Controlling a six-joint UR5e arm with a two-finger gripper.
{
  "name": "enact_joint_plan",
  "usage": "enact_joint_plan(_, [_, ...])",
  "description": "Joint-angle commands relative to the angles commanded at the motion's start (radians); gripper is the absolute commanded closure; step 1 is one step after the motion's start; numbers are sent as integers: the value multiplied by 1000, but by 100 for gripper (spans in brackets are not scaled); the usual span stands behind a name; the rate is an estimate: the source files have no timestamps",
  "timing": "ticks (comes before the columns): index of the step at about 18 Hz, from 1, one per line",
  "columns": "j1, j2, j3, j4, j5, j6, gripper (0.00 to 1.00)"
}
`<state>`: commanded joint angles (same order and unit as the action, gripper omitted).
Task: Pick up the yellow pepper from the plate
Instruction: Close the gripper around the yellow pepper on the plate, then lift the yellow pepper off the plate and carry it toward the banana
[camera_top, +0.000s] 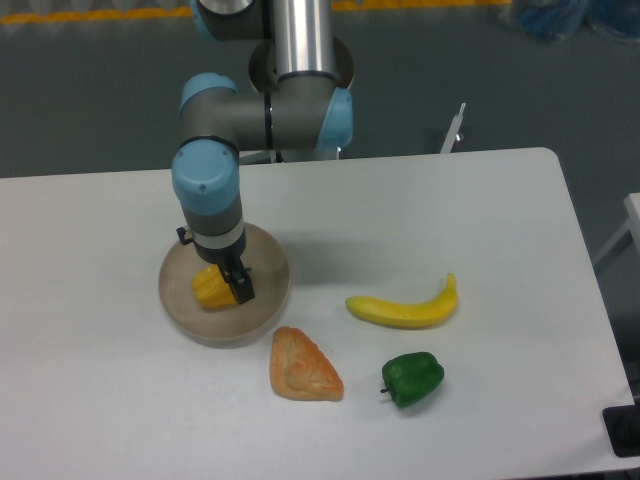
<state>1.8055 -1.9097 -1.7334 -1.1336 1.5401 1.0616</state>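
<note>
The yellow pepper (208, 289) is seen lying on the plate (180, 310), a round beige-grey dish at the left of the table (500, 230); only its left part is shown, blocky, ribbed and yellow-orange, the rest being hidden behind the gripper (238, 284); the gripper is placed over the pepper's right side, and its jaws are open; a banana (405, 309), a green pepper (412, 378) and an orange bread piece (303, 366) are laid to the right and nearer.
</note>
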Motion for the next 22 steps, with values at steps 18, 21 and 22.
enact_joint_plan(18, [139, 102, 20, -23, -83, -25, 86])
enact_joint_plan(21, [219, 120, 43, -58, -92, -8, 87])
enact_joint_plan(22, [247, 123, 55, -80, -92, 7, 88])
